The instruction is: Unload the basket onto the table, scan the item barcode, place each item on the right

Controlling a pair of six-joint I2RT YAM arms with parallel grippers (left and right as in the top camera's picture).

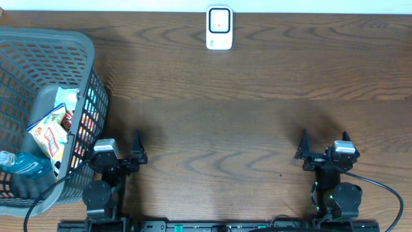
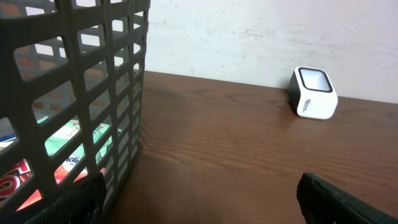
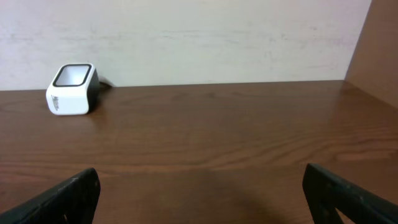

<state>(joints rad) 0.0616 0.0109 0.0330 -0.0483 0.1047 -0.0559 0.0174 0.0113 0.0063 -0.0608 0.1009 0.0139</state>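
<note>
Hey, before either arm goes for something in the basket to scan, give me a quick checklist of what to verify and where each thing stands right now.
1. Left gripper open, holding nothing: ok.
2. Right gripper open, holding nothing: ok.
3. Items waiting in the basket, with the snack packet and blue bottle visible inside: ok.
4. Scanner standing at the far edge of the table, nothing in front of it: ok.
5. Barcode side of either item showing: cannot tell.
6. An item picked up for scanning: not ok.
</note>
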